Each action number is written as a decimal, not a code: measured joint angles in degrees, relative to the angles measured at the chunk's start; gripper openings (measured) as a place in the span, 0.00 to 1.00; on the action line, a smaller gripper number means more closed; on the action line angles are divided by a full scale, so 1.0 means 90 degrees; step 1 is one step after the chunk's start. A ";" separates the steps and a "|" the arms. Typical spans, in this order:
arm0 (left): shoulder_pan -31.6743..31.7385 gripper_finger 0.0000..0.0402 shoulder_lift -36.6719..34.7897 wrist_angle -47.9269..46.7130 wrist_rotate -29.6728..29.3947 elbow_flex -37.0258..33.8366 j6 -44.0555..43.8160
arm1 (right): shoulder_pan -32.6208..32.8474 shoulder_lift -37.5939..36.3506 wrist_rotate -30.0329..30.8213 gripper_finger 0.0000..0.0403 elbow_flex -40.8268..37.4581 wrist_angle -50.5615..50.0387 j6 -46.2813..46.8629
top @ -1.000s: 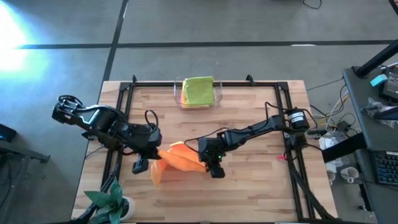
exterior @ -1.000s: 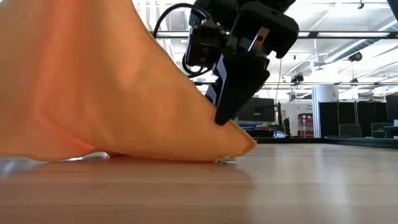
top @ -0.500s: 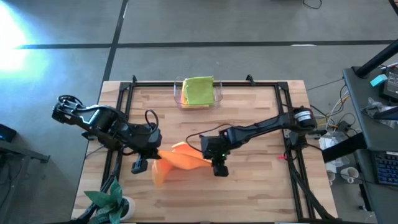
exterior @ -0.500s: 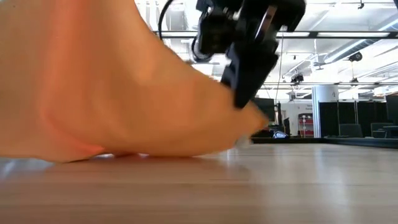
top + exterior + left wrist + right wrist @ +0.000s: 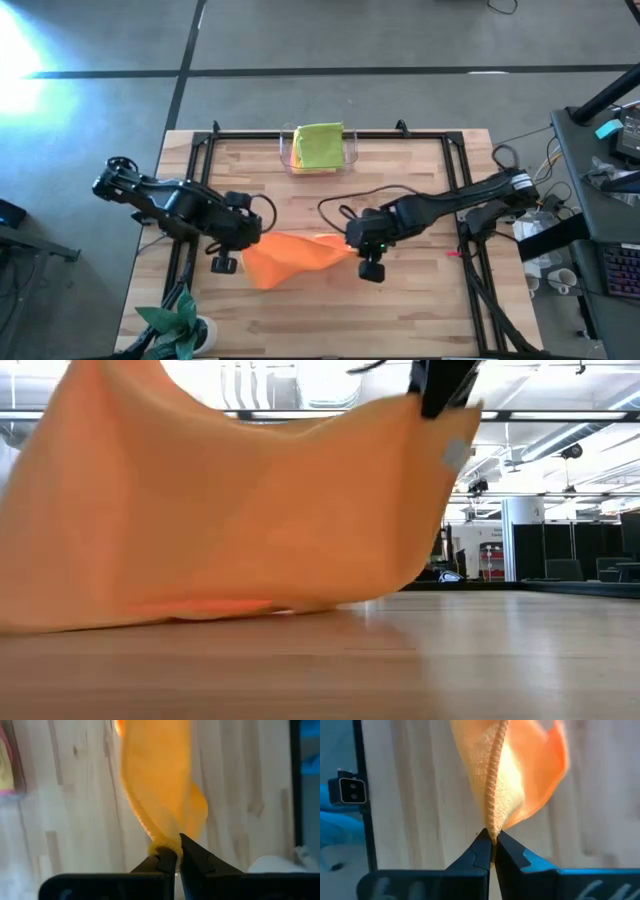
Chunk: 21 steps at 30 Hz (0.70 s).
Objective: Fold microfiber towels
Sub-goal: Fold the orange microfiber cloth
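In the high view, the orange towel (image 5: pixel 292 257) is stretched between the two grippers above the middle of the wooden table (image 5: pixel 420 300), a little toward the front edge. The left gripper (image 5: pixel 243 250) grasps its left end and the right gripper (image 5: pixel 358 248) grasps its right end, so the cloth hangs between them and sags on the left part. At the back edge of the table stands a clear tray (image 5: pixel 287 150) with a green towel (image 5: pixel 319 145) lying folded on top; a pink edge shows under it. A small plant (image 5: pixel 172 322) stands at the front left corner. In the low view, the orange towel (image 5: pixel 220 510) fills most of the picture; its lower fold touches the table (image 5: pixel 480 660), and its upper right corner is lifted by a dark gripper, probably the right one, which is mostly cut off by the top edge. In the left wrist view, the left gripper (image 5: pixel 176 856) is clenched on a bunched corner of the orange towel (image 5: pixel 157 780), with the hem pinched between the two dark fingers, and the cloth runs away from it over the wood. In the right wrist view, the right gripper (image 5: pixel 492 840) is closed tightly on the stitched edge of the orange towel (image 5: pixel 512 785), which spreads out beyond the fingertips above the table.
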 joint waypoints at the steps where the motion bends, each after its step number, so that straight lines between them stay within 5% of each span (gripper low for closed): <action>1: 0.0000 0.00 0.0043 -0.0006 -0.0049 0.0000 0.0191 | 0.0045 -0.0083 0.0191 0.02 0.0098 -0.0216 0.0103; 7: -0.0002 0.00 0.0194 -0.0012 -0.0895 0.0000 0.1411 | 0.0152 -0.0456 0.1314 0.02 0.0692 -0.1494 0.0705; 12: 0.0012 0.00 0.0177 -0.0016 -0.2749 0.0000 0.1962 | 0.0129 -0.0501 0.2426 0.02 0.1244 -0.2413 0.0757; 17: 0.0015 0.00 0.0168 -0.0018 -0.4787 0.0000 0.2251 | 0.0043 -0.0496 0.4236 0.02 0.1752 -0.3041 0.0747; 21: 0.0022 0.00 0.0168 -0.0019 -0.5709 0.0000 0.2322 | 0.0047 -0.0491 0.5660 0.02 0.2075 -0.3313 0.0496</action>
